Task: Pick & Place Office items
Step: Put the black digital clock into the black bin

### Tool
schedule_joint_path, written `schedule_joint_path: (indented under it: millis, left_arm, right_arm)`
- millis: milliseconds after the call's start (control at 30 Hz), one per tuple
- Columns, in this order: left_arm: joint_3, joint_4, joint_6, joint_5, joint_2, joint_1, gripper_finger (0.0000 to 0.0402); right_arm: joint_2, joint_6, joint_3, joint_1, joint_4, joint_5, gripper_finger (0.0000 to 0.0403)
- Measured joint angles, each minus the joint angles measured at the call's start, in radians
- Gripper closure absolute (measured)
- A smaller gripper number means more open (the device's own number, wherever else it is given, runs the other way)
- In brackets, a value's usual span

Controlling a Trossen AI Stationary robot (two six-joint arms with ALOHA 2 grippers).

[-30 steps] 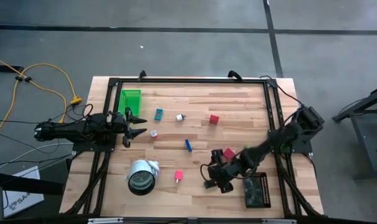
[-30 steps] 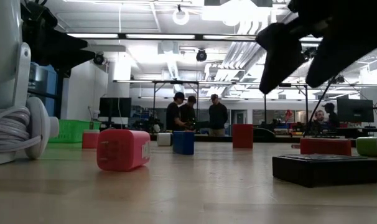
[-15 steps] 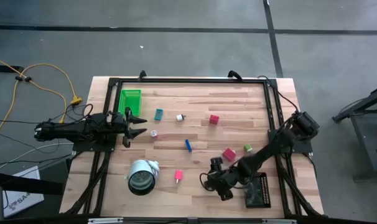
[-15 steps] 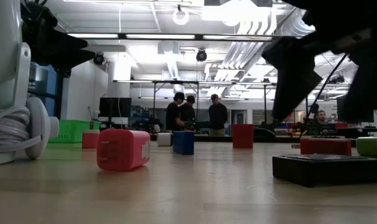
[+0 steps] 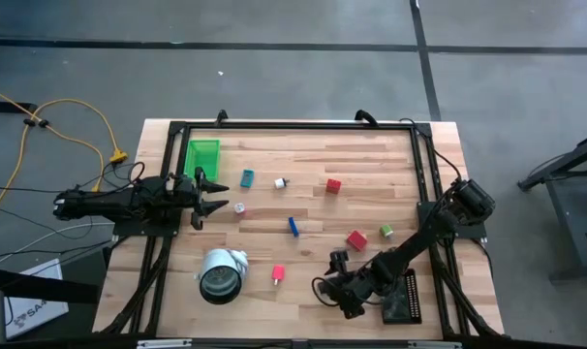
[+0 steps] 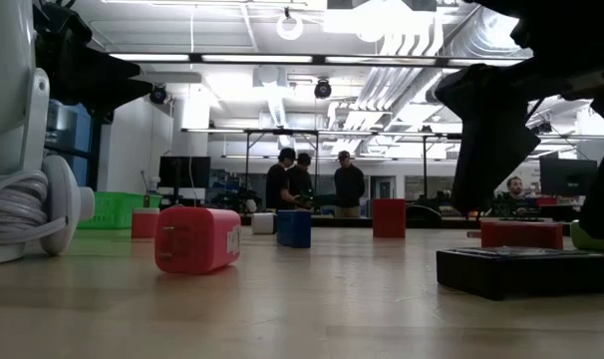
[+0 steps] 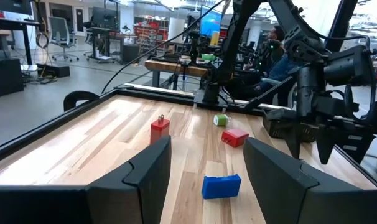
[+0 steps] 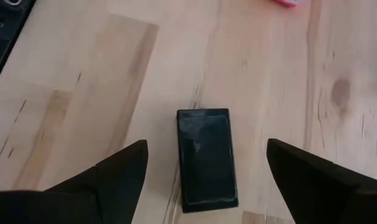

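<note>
The right gripper [image 8: 204, 171] hangs wide open over the black block [image 8: 206, 157], holding nothing. Its fingers seem well centred, with the block midway between them.

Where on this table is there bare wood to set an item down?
Bare: the strip between the red block and the table's far edge; also between the pink block and the near edge. Crowded: around the right hand and black tray.
</note>
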Motion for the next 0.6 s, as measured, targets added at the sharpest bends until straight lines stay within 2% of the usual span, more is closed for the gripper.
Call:
schedule_joint_path:
  millis: [133,367,600]
  left_arm:
    - [0.000,0.000,0.000,0.000,0.000,0.000,0.0206]
    - [0.000,0.000,0.000,0.000,0.000,0.000,0.0206]
    - [0.000,0.001,0.000,0.000,0.000,0.000,0.0206]
  right_arm:
    - [0.000,0.063,0.000,-0.001,-0.031,0.000,0.0086]
    - [0.008,0.069,0.000,-0.005,-0.026,0.001,0.0086]
    - [0.054,0.088,-0.002,-0.009,-0.021,-0.053,0.0086]
